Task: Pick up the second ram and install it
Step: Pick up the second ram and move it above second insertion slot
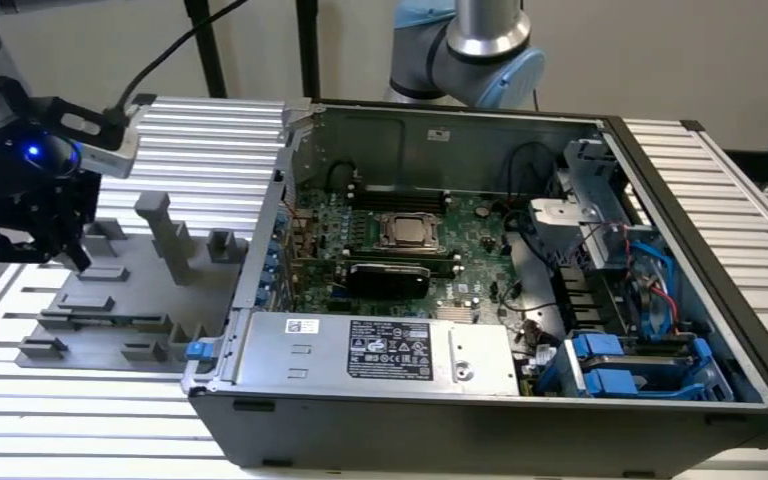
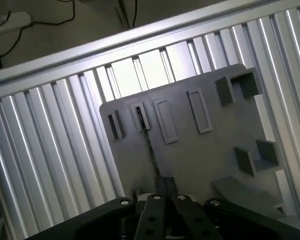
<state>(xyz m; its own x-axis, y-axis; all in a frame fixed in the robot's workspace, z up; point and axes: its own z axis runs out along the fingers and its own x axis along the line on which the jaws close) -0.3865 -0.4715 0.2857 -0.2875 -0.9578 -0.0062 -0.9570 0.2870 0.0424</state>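
In the wrist view the second ram point(image 2: 149, 145) shows edge-on as a thin dark stick. It runs from a slot block on the grey holder plate point(image 2: 200, 165) straight on beneath my fingertips. My gripper point(image 2: 166, 186) is shut above the second ram, its two fingers pressed close together. The exterior view has my gripper point(image 1: 75, 258) hanging over the far corner of the holder plate point(image 1: 117, 345) at that view's left, apart from the open computer case point(image 1: 491, 400). The motherboard point(image 1: 471, 215) with its silver processor socket point(image 1: 408, 232) lies inside the case.
Grey holder blocks point(image 1: 157, 235) stand up from the plate between my gripper and the case wall. A wider black card point(image 1: 384, 276) sits below the socket. The power supply point(image 1: 371, 348), cables point(image 1: 624, 270) and blue drive bays point(image 1: 638, 365) crowd the case. A ribbed metal table point(image 1: 64, 420) carries everything.
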